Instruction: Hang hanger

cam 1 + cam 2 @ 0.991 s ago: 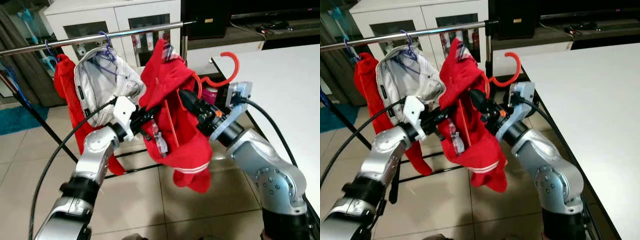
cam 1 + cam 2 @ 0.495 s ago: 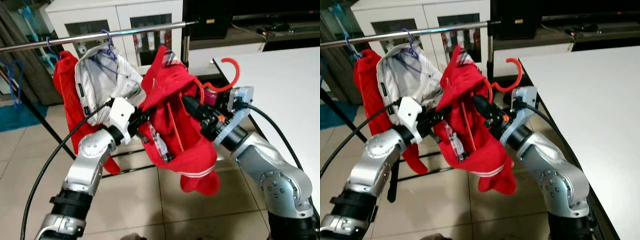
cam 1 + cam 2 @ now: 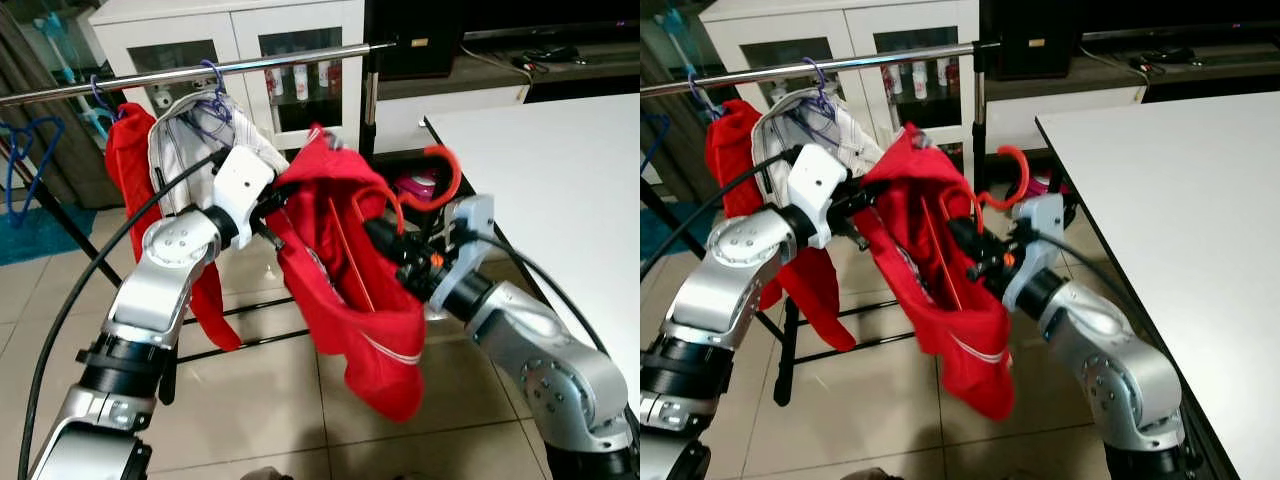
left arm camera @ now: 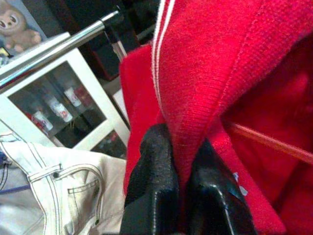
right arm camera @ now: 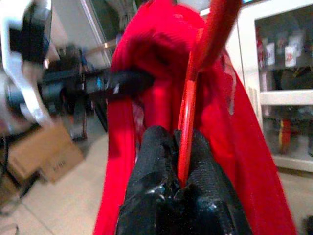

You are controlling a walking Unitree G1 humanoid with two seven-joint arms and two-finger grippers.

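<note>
1. The red garment, a soft knitted fabric with thin white stripes along its edge, hangs in loose folds between the two arms, below and in front of the shiny metal rail.
2. The left end effector has its two black rubbery fingers pressed together on a fold of the red garment's ribbed edge.
3. The right end effector is clamped on the thin red hanger, whose rod runs up between the fingers.
4. The hanger's curved hook pokes out of the garment, not on the rail.
5. On the rail hang a white denim piece with dark stitching and another red cloth.
6. A smooth white worktop lies to the robot's right; a white glass-door cabinet stands behind.
</note>
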